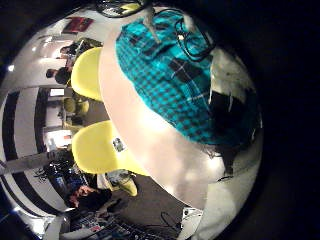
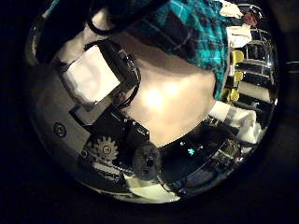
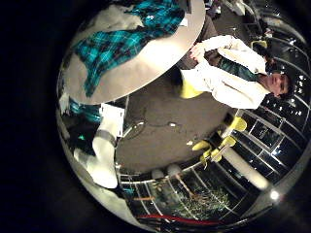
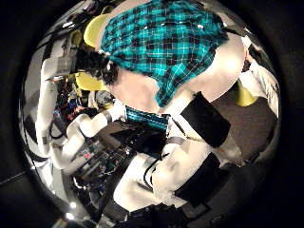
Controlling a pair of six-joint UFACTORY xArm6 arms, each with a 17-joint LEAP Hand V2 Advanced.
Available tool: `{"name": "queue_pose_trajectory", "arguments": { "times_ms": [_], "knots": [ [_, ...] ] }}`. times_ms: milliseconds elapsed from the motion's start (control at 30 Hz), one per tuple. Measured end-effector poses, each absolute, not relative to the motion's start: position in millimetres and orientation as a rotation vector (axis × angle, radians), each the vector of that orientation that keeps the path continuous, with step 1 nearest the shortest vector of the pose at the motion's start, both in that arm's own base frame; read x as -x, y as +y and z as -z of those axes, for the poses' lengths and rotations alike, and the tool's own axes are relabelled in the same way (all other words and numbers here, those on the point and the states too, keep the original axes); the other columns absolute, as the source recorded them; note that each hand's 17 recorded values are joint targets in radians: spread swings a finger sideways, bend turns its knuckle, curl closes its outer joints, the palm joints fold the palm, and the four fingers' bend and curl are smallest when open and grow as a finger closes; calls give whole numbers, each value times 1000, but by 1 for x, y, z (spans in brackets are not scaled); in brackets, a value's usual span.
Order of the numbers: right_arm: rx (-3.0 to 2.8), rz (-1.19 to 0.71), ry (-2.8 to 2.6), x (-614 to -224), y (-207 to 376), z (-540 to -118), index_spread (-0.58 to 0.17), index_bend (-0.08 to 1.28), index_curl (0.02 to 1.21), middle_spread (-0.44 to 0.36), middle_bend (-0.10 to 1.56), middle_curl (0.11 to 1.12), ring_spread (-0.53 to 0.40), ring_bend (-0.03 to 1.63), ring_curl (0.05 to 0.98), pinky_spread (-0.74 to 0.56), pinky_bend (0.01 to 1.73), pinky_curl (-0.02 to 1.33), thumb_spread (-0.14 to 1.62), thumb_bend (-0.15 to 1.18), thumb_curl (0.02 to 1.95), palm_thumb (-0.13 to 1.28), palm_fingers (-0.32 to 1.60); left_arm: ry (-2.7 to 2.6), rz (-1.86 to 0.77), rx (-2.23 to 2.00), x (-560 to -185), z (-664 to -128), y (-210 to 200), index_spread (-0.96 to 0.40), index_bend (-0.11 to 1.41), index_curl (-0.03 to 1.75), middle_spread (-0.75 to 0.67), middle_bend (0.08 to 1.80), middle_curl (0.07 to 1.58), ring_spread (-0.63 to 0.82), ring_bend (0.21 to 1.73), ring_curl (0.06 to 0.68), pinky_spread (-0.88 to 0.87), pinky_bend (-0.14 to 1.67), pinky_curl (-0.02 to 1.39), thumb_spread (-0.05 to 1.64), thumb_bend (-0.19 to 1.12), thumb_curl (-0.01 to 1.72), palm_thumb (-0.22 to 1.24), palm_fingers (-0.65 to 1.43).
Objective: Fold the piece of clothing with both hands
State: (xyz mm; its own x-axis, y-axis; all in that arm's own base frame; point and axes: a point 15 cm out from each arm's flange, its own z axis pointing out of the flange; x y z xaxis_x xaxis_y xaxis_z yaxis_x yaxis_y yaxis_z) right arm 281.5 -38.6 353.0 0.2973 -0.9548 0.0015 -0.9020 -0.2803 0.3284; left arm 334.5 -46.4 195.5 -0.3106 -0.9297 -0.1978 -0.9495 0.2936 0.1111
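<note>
A teal and black checked shirt (image 1: pixel 170 70) lies spread on a pale round table (image 1: pixel 150 150). In the left thumb side palm view my left hand (image 2: pixel 103 103) shows relaxed fingers with nothing in them, and the shirt (image 2: pixel 192 28) lies with its edge under them on the table (image 2: pixel 177 93). Most of the shirt (image 4: pixel 166 43) is flat under my right hand (image 4: pixel 161 157). A strip of the checked cloth (image 4: pixel 142 116) sits beyond the table's edge, between white robot limbs. The same strip (image 3: pixel 83 112) shows beside a white robot limb, away from the spread shirt (image 3: pixel 117 44).
Two yellow chairs (image 1: pixel 95 145) (image 1: pixel 85 70) stand at the table's edge beside the shirt. Another yellow chair (image 3: pixel 194 89) stands by the table (image 3: pixel 146 58). Floor lies beyond the rim all round.
</note>
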Motion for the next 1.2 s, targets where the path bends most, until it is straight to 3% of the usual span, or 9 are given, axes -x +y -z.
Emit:
{"name": "queue_pose_trajectory", "arguments": {
  "times_ms": [267,400,700,1033,1200],
  "knots": [
    [-2358,295,-1640,-298,-42,-322,-318,157,308,-193,460,401,-155,996,250,62,929,-2,1280,-27,317,524,319,2513,-340,1792,-328,-227,-64,-610,456,937,-578,900,973,-447,1394,522,-598,1192,689,1088,-13,499,828,1003],
    [-2339,386,-1583,-282,-42,-269,-292,183,322,-154,463,408,-146,925,239,62,895,-2,1192,-23,330,524,241,2516,-353,1795,-327,-234,-65,-640,445,1018,-599,907,1005,-443,1417,531,-599,1208,702,1084,-16,511,823,984],
    [-2421,331,-1511,-280,-28,-184,-266,184,344,-93,409,398,-91,791,212,92,818,15,1075,-26,341,528,145,2503,-390,1806,-328,-240,-56,-688,396,1201,-634,910,1066,-435,1447,539,-597,1230,724,1083,-13,536,821,956],
    [-2454,335,-1412,-287,0,-146,-254,174,341,-61,357,381,-11,674,198,158,696,56,1026,-21,347,546,108,2503,-396,1815,-332,-240,-49,-703,340,1327,-655,897,1101,-431,1449,534,-596,1229,733,1083,-16,547,816,958],
    [-2459,319,-1350,-287,21,-138,-256,177,342,-69,357,380,-35,673,201,125,650,67,1010,-16,358,594,193,2503,-395,1818,-333,-241,-46,-702,312,1374,-660,881,1114,-430,1445,532,-596,1222,735,1083,-17,552,812,965]
  ]
}}
